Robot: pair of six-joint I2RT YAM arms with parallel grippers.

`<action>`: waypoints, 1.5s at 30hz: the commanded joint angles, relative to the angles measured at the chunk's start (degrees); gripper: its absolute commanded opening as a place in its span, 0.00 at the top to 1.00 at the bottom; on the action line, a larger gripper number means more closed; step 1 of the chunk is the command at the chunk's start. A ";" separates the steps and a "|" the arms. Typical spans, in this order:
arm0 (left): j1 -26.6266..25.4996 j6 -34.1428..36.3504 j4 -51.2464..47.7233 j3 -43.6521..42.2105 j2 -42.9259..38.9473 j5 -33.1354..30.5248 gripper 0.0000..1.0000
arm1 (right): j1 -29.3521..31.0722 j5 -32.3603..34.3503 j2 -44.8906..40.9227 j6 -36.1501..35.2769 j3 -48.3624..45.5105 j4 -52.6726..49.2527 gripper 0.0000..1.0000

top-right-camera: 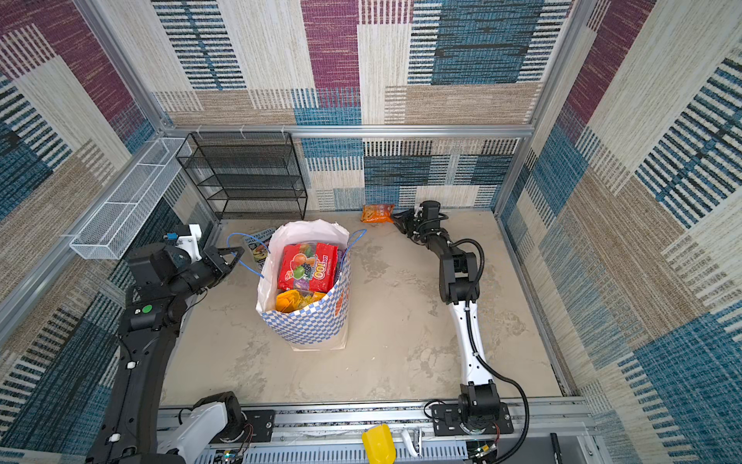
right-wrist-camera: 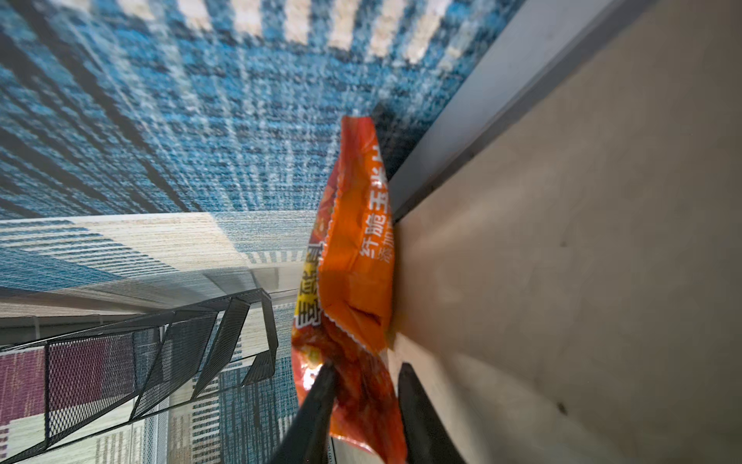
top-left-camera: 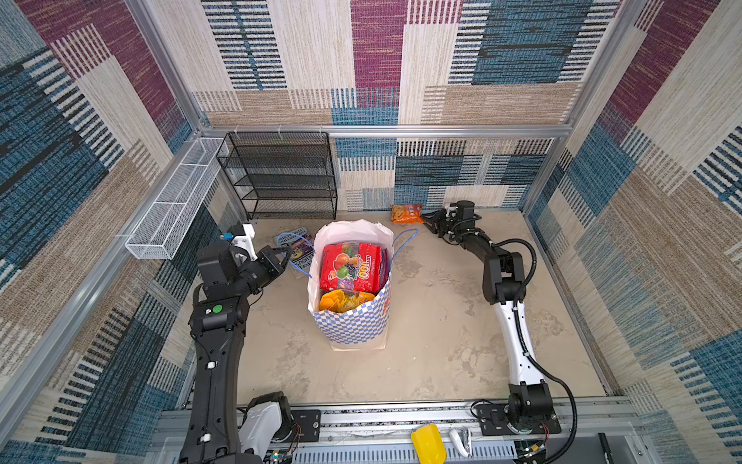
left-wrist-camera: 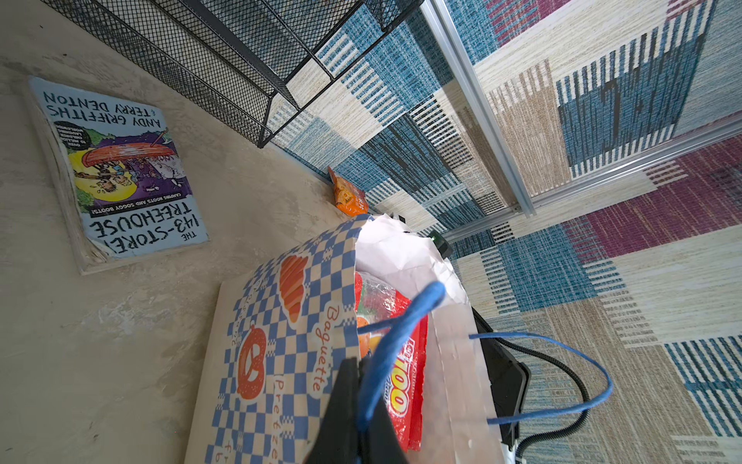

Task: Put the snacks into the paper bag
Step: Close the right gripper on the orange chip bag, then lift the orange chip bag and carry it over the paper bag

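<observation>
Just beside the left gripper (top-left-camera: 286, 254), toward the table's middle: the paper bag (top-left-camera: 357, 325), upright and open.
The bag is blue-and-white checked outside and white inside. The left gripper's jaws are clamped on one blue cord handle (left-wrist-camera: 405, 325). Inside lie a large red packet (top-left-camera: 350, 267) printed with fruit and a crumpled yellow packet (top-left-camera: 341, 300). The small orange packet (right-wrist-camera: 353, 249), with white lettering, stands against the back wall (top-left-camera: 461, 176), its end between the fingers of the right gripper (right-wrist-camera: 366, 369). Whether they pinch it cannot be told.
</observation>
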 commanded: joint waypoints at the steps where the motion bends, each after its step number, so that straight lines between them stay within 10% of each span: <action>1: 0.33 -0.66 2.30 -0.14 0.13 0.68 1.00 | 0.23 -2.38 -1.19 3.48 -0.92 7.85 0.83; 8: 0.41 -0.92 2.65 -0.37 0.13 1.09 1.00 | 0.57 -2.11 -11.82 1.56 -12.39 14.65 1.00; 27: 0.78 -2.65 5.50 -1.50 -0.30 2.81 1.00 | 0.40 -1.39 -45.47 0.11 -41.98 20.09 1.00; 45: 0.86 -4.04 8.81 -2.16 -0.94 5.39 1.00 | 4.32 5.93 -77.37 -9.11 -43.93 -2.65 1.00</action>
